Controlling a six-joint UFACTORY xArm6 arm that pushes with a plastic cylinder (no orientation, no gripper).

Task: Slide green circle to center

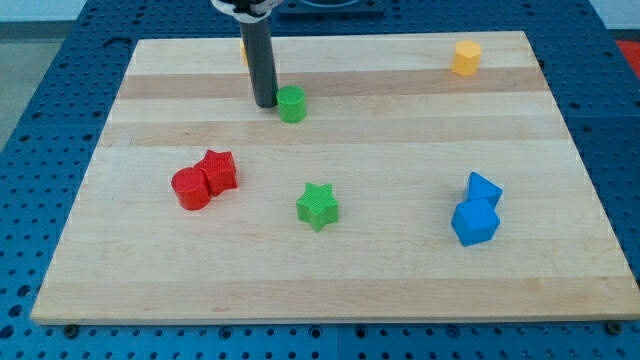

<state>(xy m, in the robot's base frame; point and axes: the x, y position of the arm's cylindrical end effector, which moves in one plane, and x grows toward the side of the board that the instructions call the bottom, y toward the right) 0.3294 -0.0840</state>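
At the view's left of the pale wooden bench (400,150), a red plastic cylinder (190,188) touches a red plastic star-like block (219,171) on its right. Further right and near the view's top, my tip (266,103) sits on the bench, pressed against the left side of the green plastic circle block (292,104). No fingers on this rig, just a straight dark rod, so nothing opens and nothing is held. The rod hides most of a yellow block behind it; only a sliver shows, shape unclear. The green circle lies above and left of bench center, well apart from the green plastic star (318,206) below it. Top right: yellow plastic hexagon-like block (465,58) near the far edge. Lower right: two blue plastic blocks touching, one (483,188) above the blue cube (474,222).
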